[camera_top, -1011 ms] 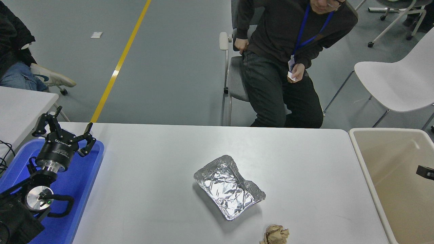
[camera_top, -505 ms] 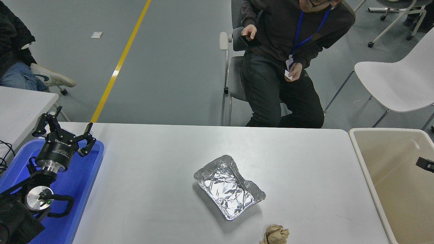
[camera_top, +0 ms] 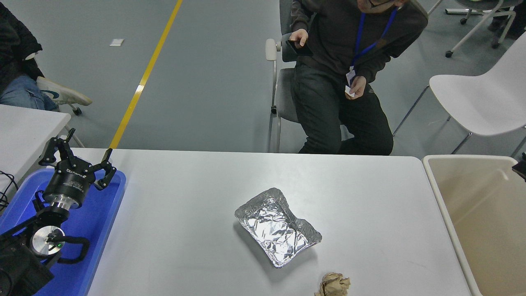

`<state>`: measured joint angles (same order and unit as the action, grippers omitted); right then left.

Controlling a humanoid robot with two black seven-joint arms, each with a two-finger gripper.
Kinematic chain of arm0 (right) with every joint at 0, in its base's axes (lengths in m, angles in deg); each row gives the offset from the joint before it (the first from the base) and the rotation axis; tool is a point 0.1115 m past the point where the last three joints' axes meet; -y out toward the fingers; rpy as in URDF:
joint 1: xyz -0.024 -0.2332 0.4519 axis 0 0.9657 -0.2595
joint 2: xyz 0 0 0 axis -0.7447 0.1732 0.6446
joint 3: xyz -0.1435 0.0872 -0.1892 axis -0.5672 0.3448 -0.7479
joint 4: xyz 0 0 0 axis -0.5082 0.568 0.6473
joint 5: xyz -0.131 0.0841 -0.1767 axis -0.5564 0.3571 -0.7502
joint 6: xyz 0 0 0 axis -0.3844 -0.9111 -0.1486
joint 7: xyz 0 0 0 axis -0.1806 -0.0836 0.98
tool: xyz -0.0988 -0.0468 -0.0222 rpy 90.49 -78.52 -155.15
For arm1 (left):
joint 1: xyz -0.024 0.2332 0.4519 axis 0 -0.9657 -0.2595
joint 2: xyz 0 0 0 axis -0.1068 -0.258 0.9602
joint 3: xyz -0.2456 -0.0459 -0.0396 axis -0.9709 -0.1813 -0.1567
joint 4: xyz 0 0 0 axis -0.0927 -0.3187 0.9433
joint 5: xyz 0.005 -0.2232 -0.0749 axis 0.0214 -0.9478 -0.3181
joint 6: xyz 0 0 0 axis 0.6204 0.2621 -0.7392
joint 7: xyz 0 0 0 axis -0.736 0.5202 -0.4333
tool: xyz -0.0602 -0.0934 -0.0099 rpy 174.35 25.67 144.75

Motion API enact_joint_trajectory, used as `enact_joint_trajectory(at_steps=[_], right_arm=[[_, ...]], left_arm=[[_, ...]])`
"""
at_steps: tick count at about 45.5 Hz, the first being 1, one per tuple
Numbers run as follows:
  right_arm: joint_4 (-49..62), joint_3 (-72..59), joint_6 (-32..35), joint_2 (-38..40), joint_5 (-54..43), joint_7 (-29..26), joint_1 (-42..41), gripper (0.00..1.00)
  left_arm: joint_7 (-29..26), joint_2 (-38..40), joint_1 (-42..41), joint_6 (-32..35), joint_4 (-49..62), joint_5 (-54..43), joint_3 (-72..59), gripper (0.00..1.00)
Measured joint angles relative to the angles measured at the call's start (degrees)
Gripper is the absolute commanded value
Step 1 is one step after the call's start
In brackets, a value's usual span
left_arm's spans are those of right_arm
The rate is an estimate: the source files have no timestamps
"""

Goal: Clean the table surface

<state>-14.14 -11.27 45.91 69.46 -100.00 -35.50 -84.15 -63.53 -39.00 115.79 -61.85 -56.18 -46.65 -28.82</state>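
The white table surface (camera_top: pixel 185 197) fills the lower middle of the head view. A crumpled foil tray (camera_top: pixel 276 226) lies on it near the centre. A brown crumpled paper ball (camera_top: pixel 333 285) lies at the front edge. My left gripper (camera_top: pixel 88 144) is parked open over the blue tray (camera_top: pixel 98 222) at the lower left and holds nothing. Only a small black tip of my right gripper (camera_top: pixel 519 169) shows at the right edge, over the beige bin (camera_top: pixel 439 197); I cannot see its state.
A person (camera_top: pixel 341 74) sits on a chair at the far side, holding a phone and a small white paper. A white chair (camera_top: pixel 481 98) stands at the upper right. A smaller white table (camera_top: pixel 24 131) is at the left.
My right gripper's tip has moved up and to the right, almost out of view. The person raised a phone in one hand. The left arm has not moved.
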Motion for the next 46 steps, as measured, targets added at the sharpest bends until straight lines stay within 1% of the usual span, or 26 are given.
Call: enact_joint_trajectory(at_steps=[14, 23, 30, 33, 36, 46], right_arm=[[-13.37, 24.83, 0.06, 1.60, 0.44, -0.17, 7.25, 1.00], [-23.77, 37.27, -0.29, 0.08, 3.58, -1.96, 13.09, 1.00], [-30.42, 46.01, -0.16, -3.19, 6.00, -2.95, 17.21, 1.00], [-34.24, 50.32, -0.03, -5.73, 6.85, -3.29, 19.55, 1.00], [-35.62, 51.52, 0.00, -6.81, 7.05, -3.30, 20.32, 1.00], [-41.73, 55.70, 0.22, -14.29, 7.93, -3.46, 23.83, 1.00]], left_arm=[[0.00, 0.00, -0.01, 0.00, 0.00, 0.00, 0.00, 1.00], [0.00, 0.00, -0.02, -0.01, 0.01, 0.00, 0.00, 1.00], [0.00, 0.00, -0.01, -0.01, 0.00, -0.01, -0.01, 1.00], [0.01, 0.00, -0.01, -0.01, 0.00, 0.00, -0.01, 1.00], [0.00, 0.00, -0.01, -0.01, -0.01, -0.01, 0.00, 1.00], [0.01, 0.00, -0.01, -0.01, -0.01, 0.01, 0.00, 1.00]])
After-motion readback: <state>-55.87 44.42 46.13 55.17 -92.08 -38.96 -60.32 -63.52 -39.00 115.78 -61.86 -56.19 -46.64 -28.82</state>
